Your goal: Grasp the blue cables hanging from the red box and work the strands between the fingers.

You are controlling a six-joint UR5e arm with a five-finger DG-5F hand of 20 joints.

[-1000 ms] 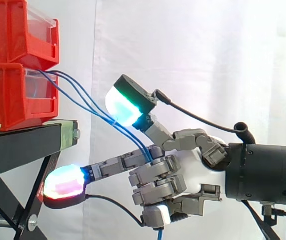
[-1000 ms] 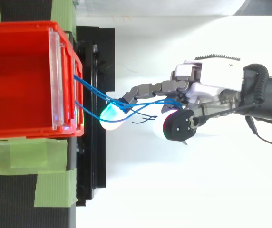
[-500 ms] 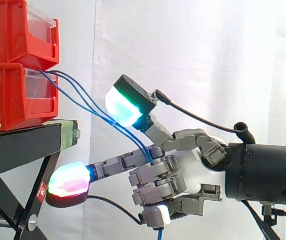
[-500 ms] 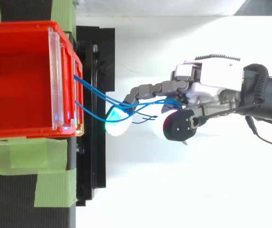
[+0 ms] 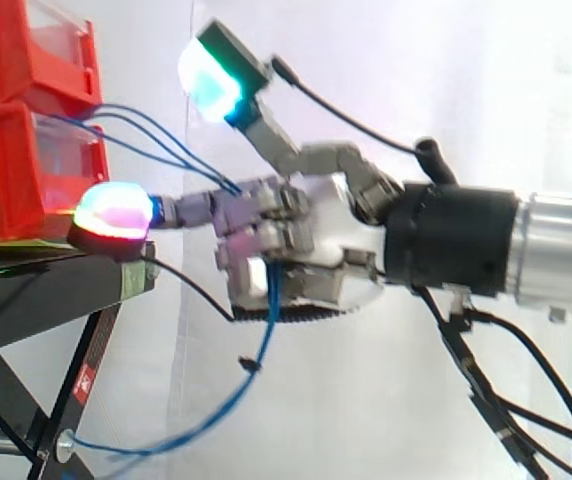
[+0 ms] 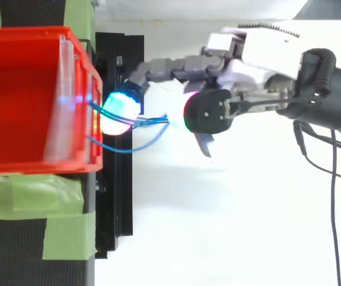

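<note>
Blue cables (image 6: pixel 149 123) sloping down into hand (image 5: pixel 316 240)

Bright even light w/ faint soft shadow under hand (image 6: pixel 266 56), glow of pad (image 6: pixel 118 112) on red bin (image 6: pixel 27 34)

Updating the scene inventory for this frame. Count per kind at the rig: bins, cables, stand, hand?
Red bins: 2, stacked
Blue cables: at least 2; the strands overlap, so the exact number is unclear
Black stand: 1
Hand: 1, curled round the cables
Total: at least 6
</note>
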